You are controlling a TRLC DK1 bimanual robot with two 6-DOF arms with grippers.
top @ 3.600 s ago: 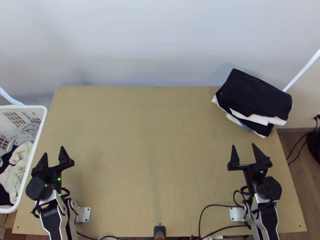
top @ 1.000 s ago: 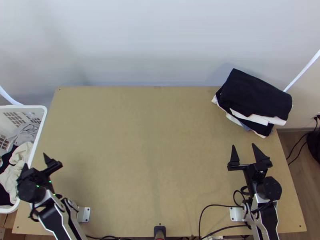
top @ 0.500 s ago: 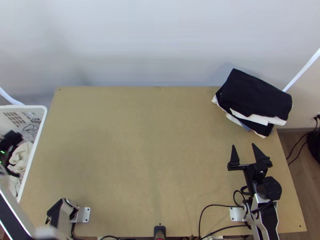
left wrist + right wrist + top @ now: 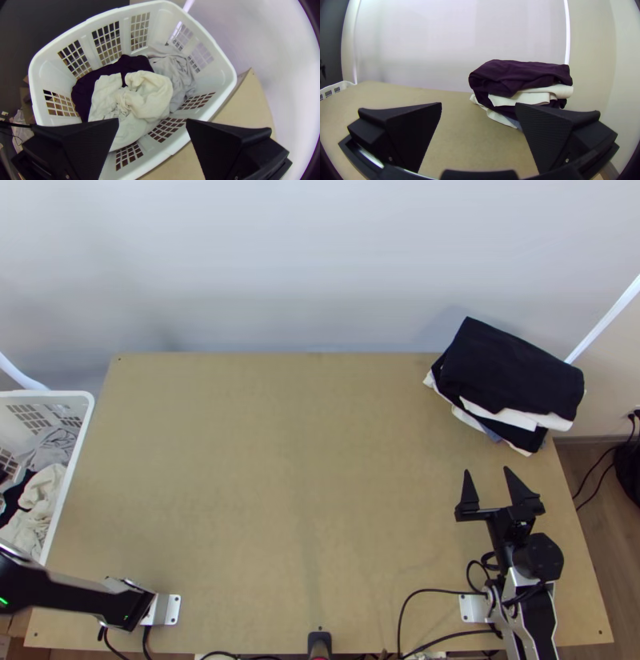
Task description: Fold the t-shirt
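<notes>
The left arm [image 4: 72, 592] reaches off the top view's left edge, beside the basket. In the left wrist view my left gripper [image 4: 152, 119] is open over the basket, holding nothing. Crumpled inside lie a cream cloth [image 4: 150, 96], a dark cloth [image 4: 96, 78] and a grey cloth [image 4: 176, 71]; which one is the t-shirt I cannot tell. At the table's right side my right gripper [image 4: 486, 470] stands open and empty; in its wrist view, the gripper [image 4: 478, 103] faces the folded stack.
A white laundry basket [image 4: 68, 488] stands against the left edge of the wooden table [image 4: 296, 460]. Folded dark and white clothes form a stack [image 4: 512, 372] at the back right corner. Black cables [image 4: 410, 604] run along the near edge by the right arm's base.
The left arm has swung left from the table, passed over the basket and gone partly out of the top view. The right arm has kept still, and the stack is unchanged.
</notes>
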